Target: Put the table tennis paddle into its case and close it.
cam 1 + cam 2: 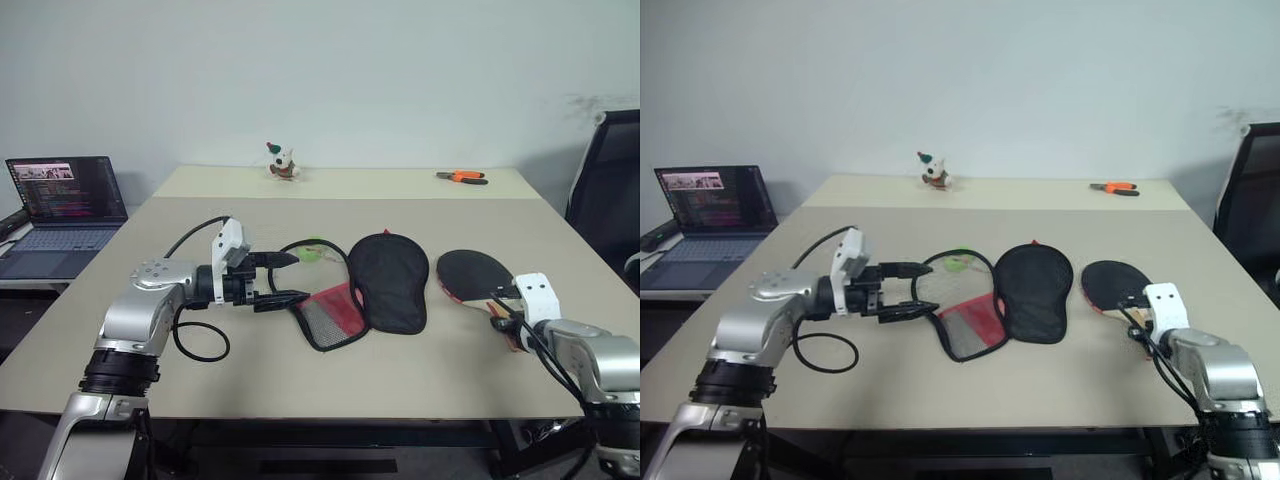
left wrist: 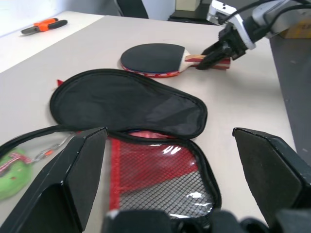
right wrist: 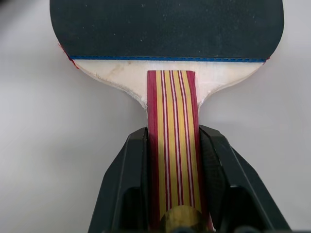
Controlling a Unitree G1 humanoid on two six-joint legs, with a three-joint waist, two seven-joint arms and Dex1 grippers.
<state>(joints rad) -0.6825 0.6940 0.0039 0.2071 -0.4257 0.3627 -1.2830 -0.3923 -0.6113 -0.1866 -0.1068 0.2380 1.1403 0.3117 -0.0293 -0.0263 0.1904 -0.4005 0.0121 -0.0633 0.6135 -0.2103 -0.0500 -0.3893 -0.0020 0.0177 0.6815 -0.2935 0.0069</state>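
**On the beige table: case lying open, paddle gripped at the handle**

Near the middle of the beige tabletop (image 1: 420, 360), lying unzipped and spread flat in two halves: the black fabric paddle-shaped zip case (image 1: 388, 280). Farther half showing only plain black lining, with nothing on it. Nearer half (image 1: 330, 315) showing red panel under black mesh, edged by the black zipper; a small green item seen inside this half. On the robot's left, the small green item lying within the black zippered rim of the case's mesh half.

To the right of the case, close to it but apart: the round-bladed table tennis paddle (image 1: 472, 272), black rubber face up, a thin rim of red showing beneath, lying outside the case. Light wooden handle with red stripes (image 3: 175, 145) pointing toward the robot, pinched from both sides by the black fingers of the right gripper (image 1: 505, 320); fingers pressed against the handle's edges in the right wrist view.

Left gripper (image 1: 285, 277) hanging just left of the case's mesh half, pointing across toward it, black fingers (image 2: 73, 179) spread wide, grasping nothing.

Far side of the table: a small white toy figure (image 1: 282, 162) and orange-handled pliers (image 1: 462, 177). Off the table's left, an open laptop (image 1: 62, 210)
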